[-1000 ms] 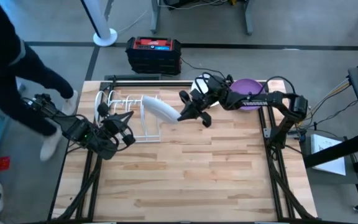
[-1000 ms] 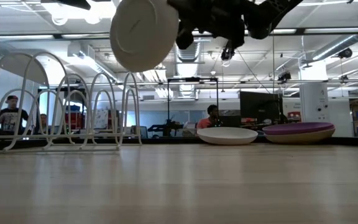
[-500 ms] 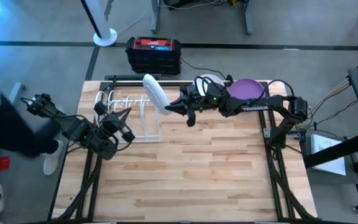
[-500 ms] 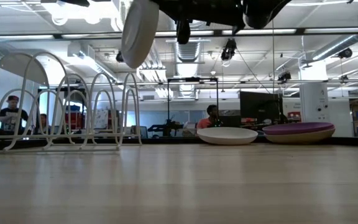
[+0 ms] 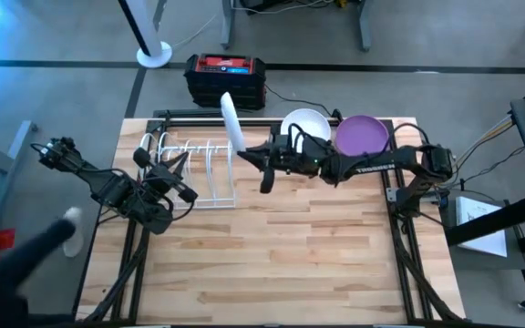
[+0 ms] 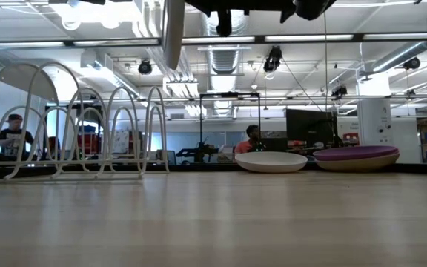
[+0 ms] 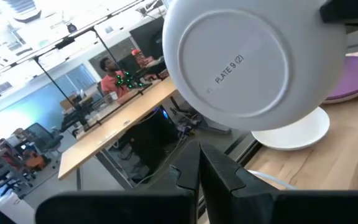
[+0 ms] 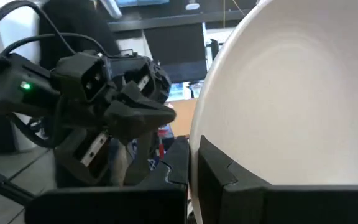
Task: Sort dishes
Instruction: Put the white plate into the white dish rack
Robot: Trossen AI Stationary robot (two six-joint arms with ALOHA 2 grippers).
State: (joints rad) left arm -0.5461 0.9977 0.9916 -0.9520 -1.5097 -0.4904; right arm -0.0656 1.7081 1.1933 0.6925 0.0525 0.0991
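My right gripper [image 5: 255, 157] is shut on a white plate [image 5: 231, 122], which stands on edge high above the right end of the white wire rack [image 5: 192, 169]. In the low view the plate [image 6: 173, 31] shows edge-on above the rack [image 6: 80, 126]. The left wrist view shows the plate's underside [image 7: 253, 62]. A second white plate [image 5: 305, 123] and a purple plate [image 5: 363, 135] lie flat at the far right of the table. My left gripper [image 5: 179, 176] waits shut at the rack's near side. My right gripper pinches the white plate's rim [image 8: 199, 144] between its two fingers, one finger on each face. The fingers come about level from the table's right side. The plate is lifted clear of rack and table and stands nearly upright on edge.
A black and red box [image 5: 225, 77] sits on the floor beyond the far edge. A person [image 5: 25, 246] moves past the table's left side. Bare wood lies in the table's near half [image 5: 272, 255]. People sit in the room behind [image 6: 252, 141].
My right gripper has carried the white plate up and toward the table's far edge and turned it. A second ago it showed its round face in the low view; now it stands edge-on and higher above the rack.
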